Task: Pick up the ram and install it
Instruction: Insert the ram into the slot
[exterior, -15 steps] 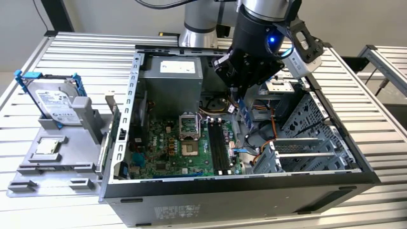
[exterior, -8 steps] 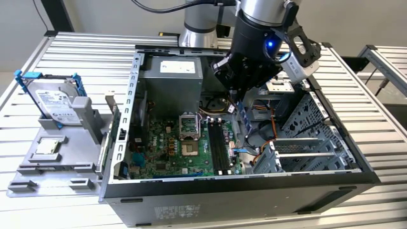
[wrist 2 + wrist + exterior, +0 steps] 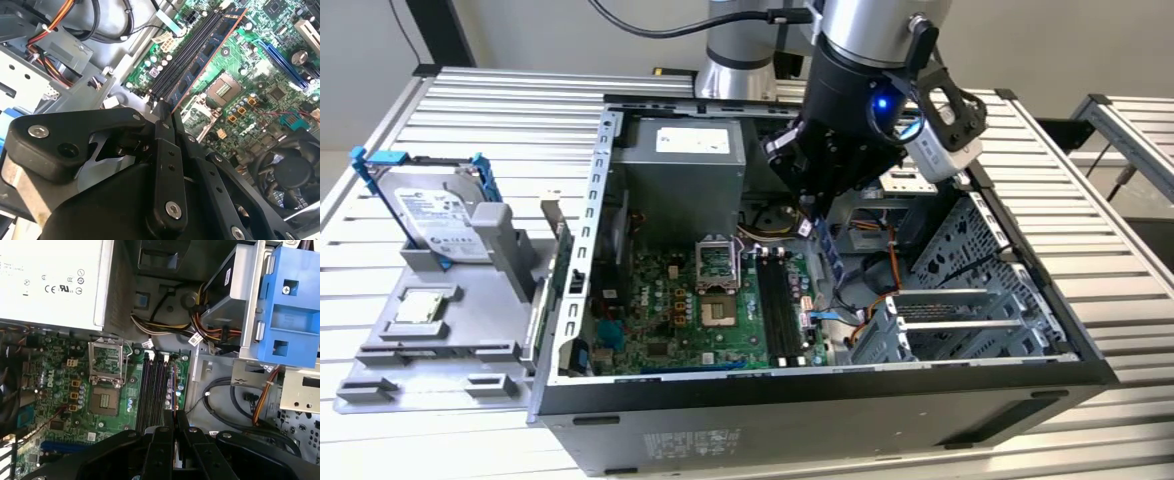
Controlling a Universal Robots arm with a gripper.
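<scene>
On the bench [image 3: 480, 100] the open computer case [image 3: 854, 420] lies on its side, so the motherboard [image 3: 670, 310] faces up to you. Your tool [image 3: 174, 416] is clamped on the ram [image 3: 211, 47], holding it on edge, along the black slots [image 3: 150, 390] and still well above and to the right of them, I think to enter straight.

Counted on the bench: 1 robot arm [image 3: 867, 30] w/ 1 gripper [image 3: 817, 212], 1 open PC case [image 3: 814, 420], 1 grey holder [image 3: 440, 350]. Inside the case: 1 motherboard [image 3: 667, 300], 1 CPU socket [image 3: 720, 285], 1 PSU [image 3: 680, 150], 1 ram stick [image 3: 200, 65]. On the holder: 1 hard drive [image 3: 434, 220] in 1 blue frame [image 3: 374, 160], plus 1 small square chip [image 3: 424, 308].
</scene>
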